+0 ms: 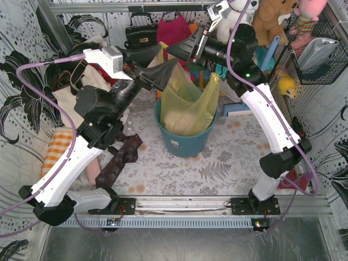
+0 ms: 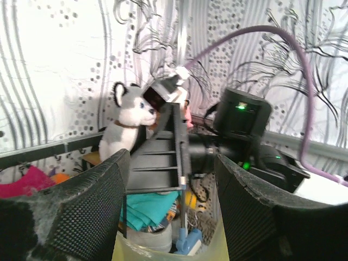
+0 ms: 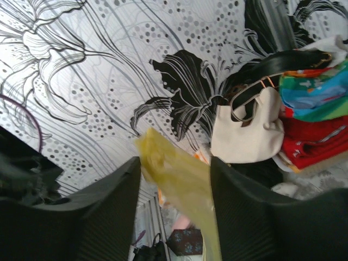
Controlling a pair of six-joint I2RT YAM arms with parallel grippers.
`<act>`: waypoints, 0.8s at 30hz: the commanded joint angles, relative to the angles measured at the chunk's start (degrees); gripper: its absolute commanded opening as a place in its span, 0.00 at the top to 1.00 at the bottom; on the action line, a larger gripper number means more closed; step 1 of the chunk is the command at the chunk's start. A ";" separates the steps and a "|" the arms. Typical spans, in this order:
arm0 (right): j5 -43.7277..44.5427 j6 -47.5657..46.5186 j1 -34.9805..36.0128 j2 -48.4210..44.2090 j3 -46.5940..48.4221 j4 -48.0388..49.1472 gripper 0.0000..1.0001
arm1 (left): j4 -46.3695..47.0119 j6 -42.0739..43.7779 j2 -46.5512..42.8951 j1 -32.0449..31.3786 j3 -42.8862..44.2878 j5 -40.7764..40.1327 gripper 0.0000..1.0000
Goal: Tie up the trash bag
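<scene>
Left gripper (image 2: pixel 171 163) hangs with fingers spread over the bag (image 1: pixel 187 111), which sits in the bucket (image 1: pixel 185 145) mid-table. Right gripper (image 3: pixel 175 161) is spread too, with a bag ear (image 3: pixel 176 185) loose between its fingers. Pinch separate ears low down, then cross them.

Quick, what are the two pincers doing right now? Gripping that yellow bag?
Left pincer: open, trash bag edge between its fingers, not gripped.
Right pincer: open, a trash bag strip loose between its fingers.
</scene>
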 commanded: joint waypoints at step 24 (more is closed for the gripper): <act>19.17 -20.97 0.24 -25.04 -0.69 -38.10 0.16 | -13.58 -16.71 11.24 12.63 11.48 -0.99 0.35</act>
